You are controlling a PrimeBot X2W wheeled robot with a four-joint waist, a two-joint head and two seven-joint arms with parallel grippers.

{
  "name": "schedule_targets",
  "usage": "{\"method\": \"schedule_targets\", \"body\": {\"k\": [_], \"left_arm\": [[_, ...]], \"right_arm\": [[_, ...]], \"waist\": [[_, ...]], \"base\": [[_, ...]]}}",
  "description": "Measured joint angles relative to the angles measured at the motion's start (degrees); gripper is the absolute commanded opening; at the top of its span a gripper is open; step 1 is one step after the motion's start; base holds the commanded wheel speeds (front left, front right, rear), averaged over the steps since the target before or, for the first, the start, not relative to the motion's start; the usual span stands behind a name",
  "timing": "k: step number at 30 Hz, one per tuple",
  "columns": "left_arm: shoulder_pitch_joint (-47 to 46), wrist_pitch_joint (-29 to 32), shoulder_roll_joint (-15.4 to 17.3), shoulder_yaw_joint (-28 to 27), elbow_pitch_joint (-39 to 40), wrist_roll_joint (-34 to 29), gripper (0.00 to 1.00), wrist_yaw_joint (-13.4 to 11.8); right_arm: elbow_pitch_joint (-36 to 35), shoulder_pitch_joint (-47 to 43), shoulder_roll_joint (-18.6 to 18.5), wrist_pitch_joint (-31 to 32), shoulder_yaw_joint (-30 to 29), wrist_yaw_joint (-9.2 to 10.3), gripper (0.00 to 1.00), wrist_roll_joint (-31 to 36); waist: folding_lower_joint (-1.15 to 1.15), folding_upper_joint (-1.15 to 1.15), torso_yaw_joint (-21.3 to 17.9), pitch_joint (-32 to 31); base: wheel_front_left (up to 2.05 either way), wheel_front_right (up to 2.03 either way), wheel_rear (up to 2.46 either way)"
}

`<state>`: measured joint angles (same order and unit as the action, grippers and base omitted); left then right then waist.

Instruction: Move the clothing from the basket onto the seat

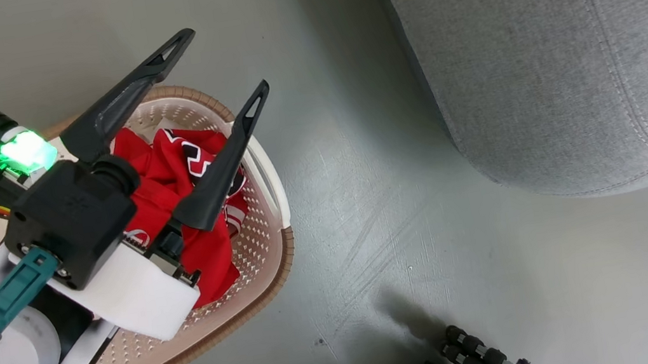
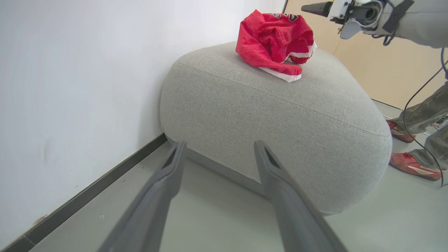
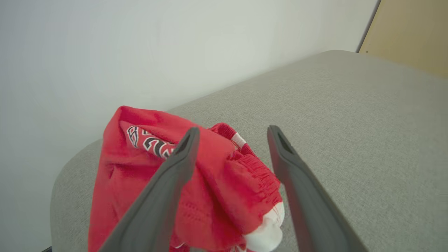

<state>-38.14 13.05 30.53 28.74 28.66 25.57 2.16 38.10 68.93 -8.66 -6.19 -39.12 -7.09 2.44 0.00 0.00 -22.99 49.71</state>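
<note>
Over the basket [image 1: 284, 258] we find the left gripper [image 1: 228, 58] spread wide, empty, above a red jersey [image 1: 167, 167] inside. Grey floor [image 1: 365, 201] separates rim from seat [image 1: 566, 43]. There the second garment [image 3: 210, 182] lies near its far edge, with the right gripper [image 3: 233, 130] parted above it, holding nothing.

wall [image 2: 70, 70]: white, plain | baseboard [image 2: 105, 177]: dk | floor [image 1: 365, 201]: gry, scuffed, light glare | panel [image 2: 378, 70]: tan wood
</note>
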Motion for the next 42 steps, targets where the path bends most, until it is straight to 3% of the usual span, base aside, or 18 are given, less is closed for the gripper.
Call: {"method": "schedule_targets", "body": {"k": [7,11,19,35,42], "left_arm": [[0.9,-1.3,0.1,-0.7,-1.1,0.0,1.00,-0.1],[1.7,-3.1,-0.3,-1.4,-2.1,0.1,1.00,-0.5],[2.9,-6.2,-1.4,-2.9,-3.4,0.3,1.00,-1.5],[6.8,-13.9,-3.8,-7.9,-6.4,1.1,1.00,-5.1],[9.8,-17.2,-3.9,-10.6,-8.7,1.2,1.00,-6.9]], "right_arm": [[-3.9,-3.3,3.9,-2.2,2.9,0.01,1.00,0.9],[-5.7,-5.3,6.5,-2.4,7.8,0.00,1.00,0.1],[-10.0,-8.4,6.5,-3.7,16.9,0.00,1.00,-0.3],[-16.5,-15.6,5.9,-6.8,43.0,-0.01,1.00,-2.5],[-16.5,-20.0,5.6,-7.4,47.3,-0.01,1.00,-3.7]], "waist": [[0.00,0.00,-0.2,-1.9],[0.00,0.00,-0.1,-3.4],[0.00,0.00,1.0,-6.2],[0.00,0.00,6.3,-12.6],[0.00,0.00,8.6,-15.3]], "base": [[0.00,0.00,0.00],[0.00,0.00,0.00],[0.00,0.00,0.00],[0.00,0.00,0.00],[0.00,0.00,0.00]]}}
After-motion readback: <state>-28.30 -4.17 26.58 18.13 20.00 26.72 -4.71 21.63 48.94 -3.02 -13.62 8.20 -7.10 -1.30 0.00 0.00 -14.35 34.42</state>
